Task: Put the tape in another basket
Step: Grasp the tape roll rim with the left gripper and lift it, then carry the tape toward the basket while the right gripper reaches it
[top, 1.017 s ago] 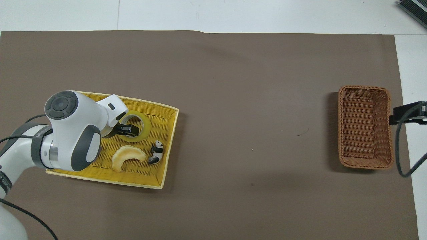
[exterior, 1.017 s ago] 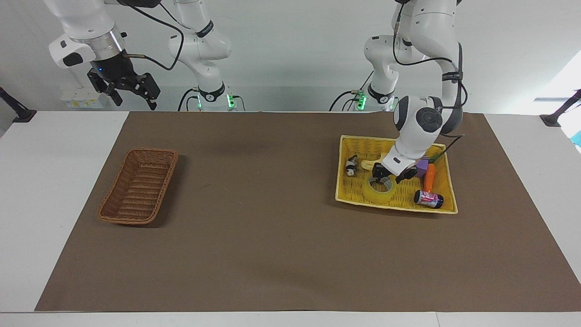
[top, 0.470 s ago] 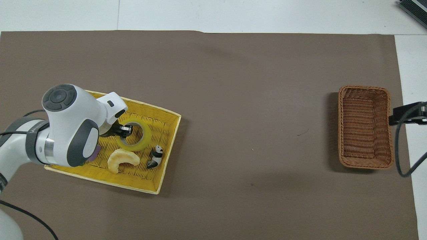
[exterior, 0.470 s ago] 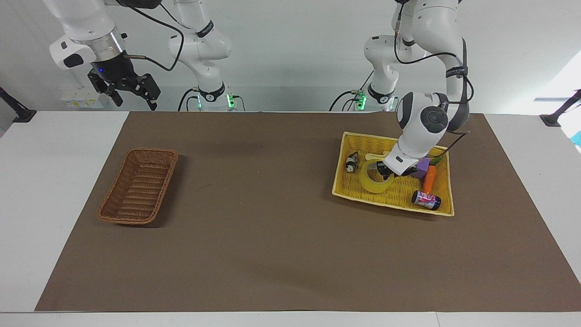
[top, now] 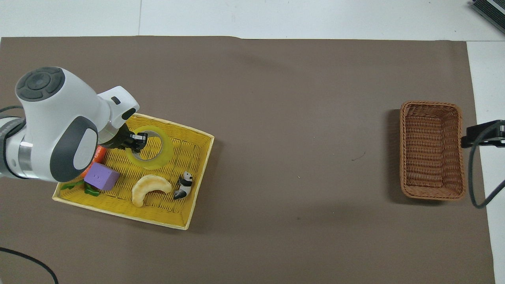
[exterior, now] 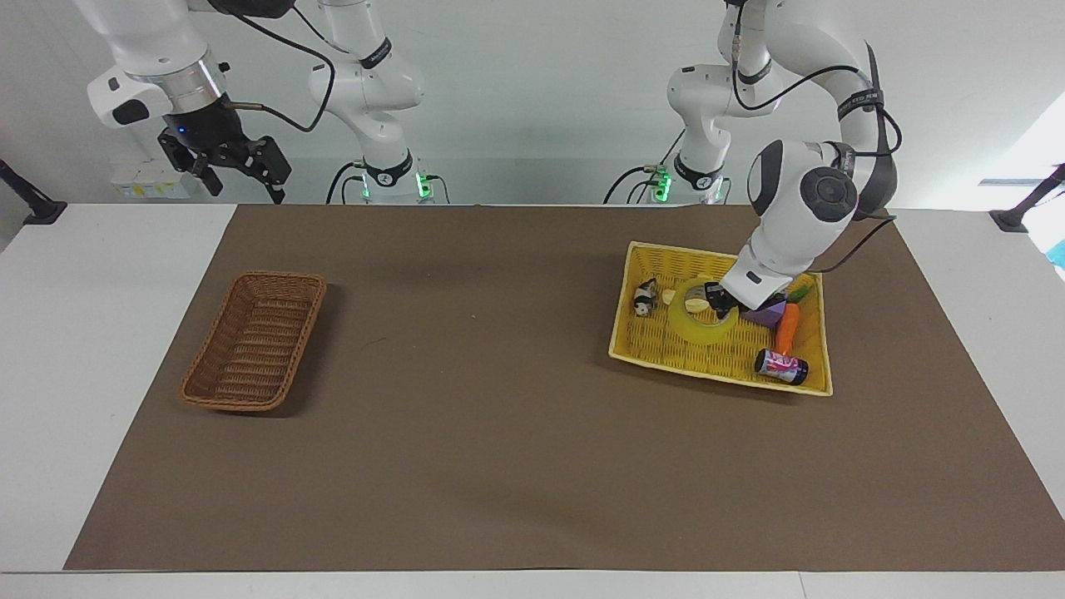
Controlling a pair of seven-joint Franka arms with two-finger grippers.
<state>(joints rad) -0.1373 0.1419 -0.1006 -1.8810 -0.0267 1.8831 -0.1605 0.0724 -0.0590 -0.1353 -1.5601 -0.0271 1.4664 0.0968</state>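
Tape (exterior: 701,314) now hangs higher than a second ago, lifted clear over the yellow basket (exterior: 657,359) by the left claw (exterior: 719,301), which pinches its wall. It is a translucent yellowish ring, tilted, its hole facing up and toward the right arm's end. The right claw (exterior: 243,173) waits, fingers apart, above the counter (exterior: 499,433) edge near the brown basket (exterior: 253,341).

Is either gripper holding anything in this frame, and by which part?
The left gripper holds the tape by its ring wall, one finger inside the core hole, over the yellow basket. The right gripper waits open, holding nothing.
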